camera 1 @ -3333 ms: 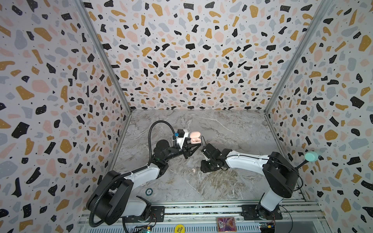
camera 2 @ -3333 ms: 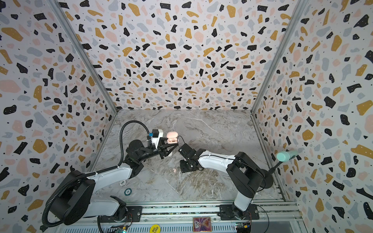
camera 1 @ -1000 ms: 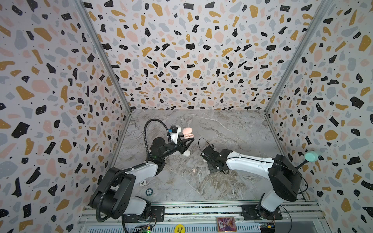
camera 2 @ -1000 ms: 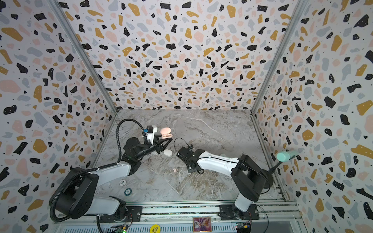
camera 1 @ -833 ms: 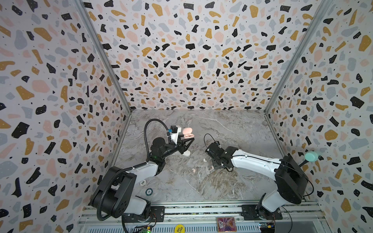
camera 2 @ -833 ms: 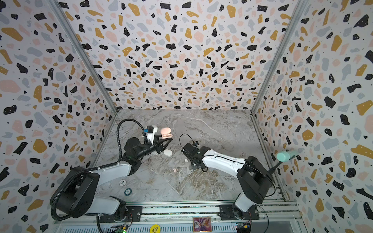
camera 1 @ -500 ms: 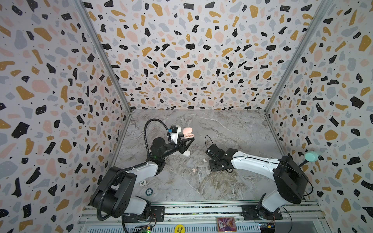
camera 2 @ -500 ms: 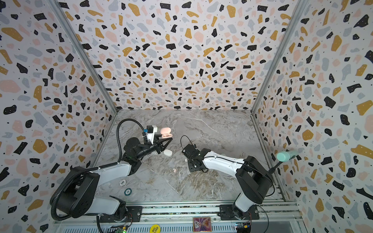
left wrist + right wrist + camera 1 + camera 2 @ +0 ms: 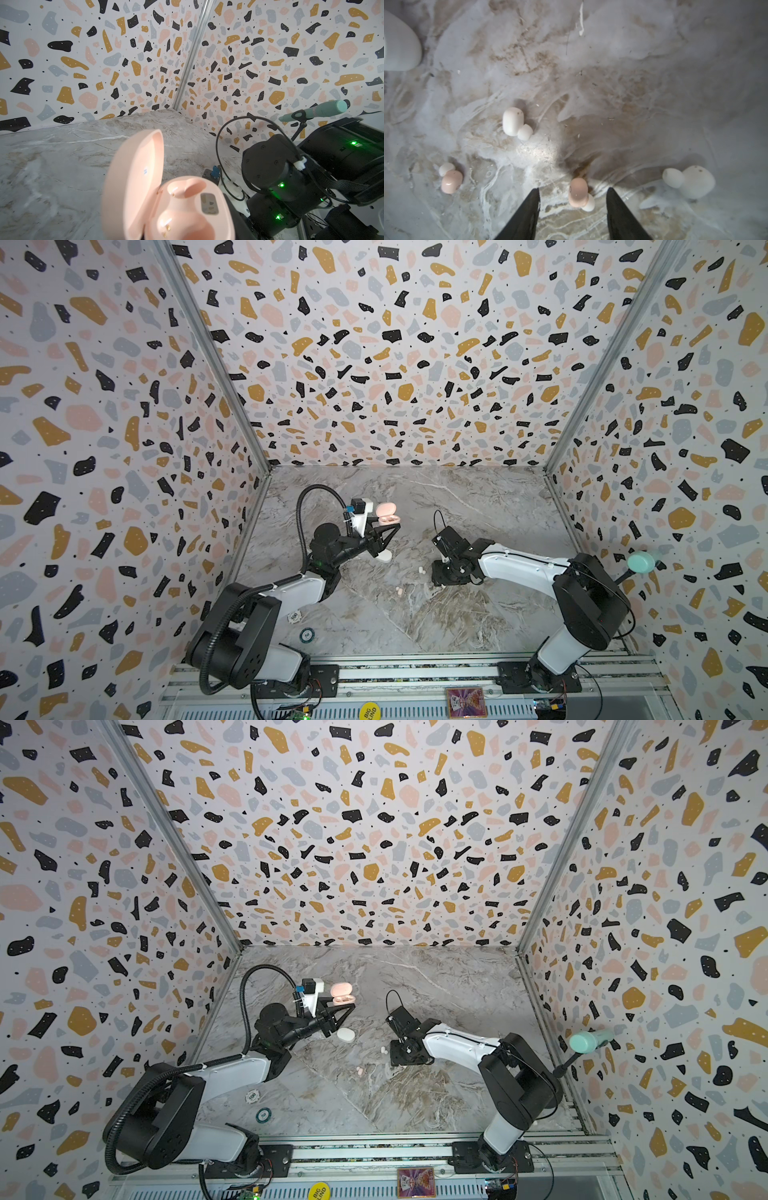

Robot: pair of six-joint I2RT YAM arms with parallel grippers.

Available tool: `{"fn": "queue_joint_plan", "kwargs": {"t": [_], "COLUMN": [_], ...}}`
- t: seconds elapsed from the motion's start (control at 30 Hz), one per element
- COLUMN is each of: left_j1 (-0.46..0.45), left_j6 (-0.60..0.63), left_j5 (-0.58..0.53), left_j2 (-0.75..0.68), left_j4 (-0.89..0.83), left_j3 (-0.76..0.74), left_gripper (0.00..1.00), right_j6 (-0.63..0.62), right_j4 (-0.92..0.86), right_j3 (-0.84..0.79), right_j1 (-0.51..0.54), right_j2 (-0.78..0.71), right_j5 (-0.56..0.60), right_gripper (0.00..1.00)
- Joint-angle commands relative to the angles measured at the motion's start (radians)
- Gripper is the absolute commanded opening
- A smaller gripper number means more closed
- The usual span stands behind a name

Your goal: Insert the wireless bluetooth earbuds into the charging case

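My left gripper (image 9: 388, 531) holds the pink charging case (image 9: 387, 514) above the table, shut on its base. The case's lid stands open and both sockets are empty in the left wrist view (image 9: 182, 207). My right gripper (image 9: 573, 188) points down at the table, open. A pink earbud (image 9: 578, 195) lies between its fingers, touching neither. A second pink earbud (image 9: 451, 181) and two white earbuds (image 9: 513, 122) (image 9: 691, 181) lie loose nearby. In both top views only one white earbud (image 9: 421, 571) and one pink earbud (image 9: 360, 1071) show, left of the right gripper (image 9: 405, 1052).
A shut white case (image 9: 384, 556) lies on the marble table under the left gripper. Two poker chips (image 9: 294, 617) (image 9: 306, 635) sit beside the left arm's base. A mint-green microphone on a stand (image 9: 640, 562) sits on the table by the right wall. Patterned walls close in three sides.
Over three seconds the left arm drew back left with the pink case, uncovering the white case. In the last second the right gripper shifted slightly over the earbuds; the left arm stayed still.
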Motion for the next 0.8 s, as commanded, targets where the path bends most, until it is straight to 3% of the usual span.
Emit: {"fn": "queue_joint_plan", "kwargs": {"t": [0.0, 0.77], "left_j1": [-0.004, -0.009], "left_j6": [0.001, 0.003], "left_j5": [0.021, 0.023], "left_j2": [0.005, -0.004], "left_j4": [0.060, 0.057], "left_j3": [0.018, 0.020], "left_gripper": [0.39, 0.40], "right_j6": [0.041, 0.043], "right_j4": [-0.047, -0.100], "right_j3": [0.038, 0.069], "right_j1": [0.000, 0.024], "right_j2": [0.020, 0.084], "right_j5": [-0.010, 0.046], "right_gripper": [0.48, 0.28]}}
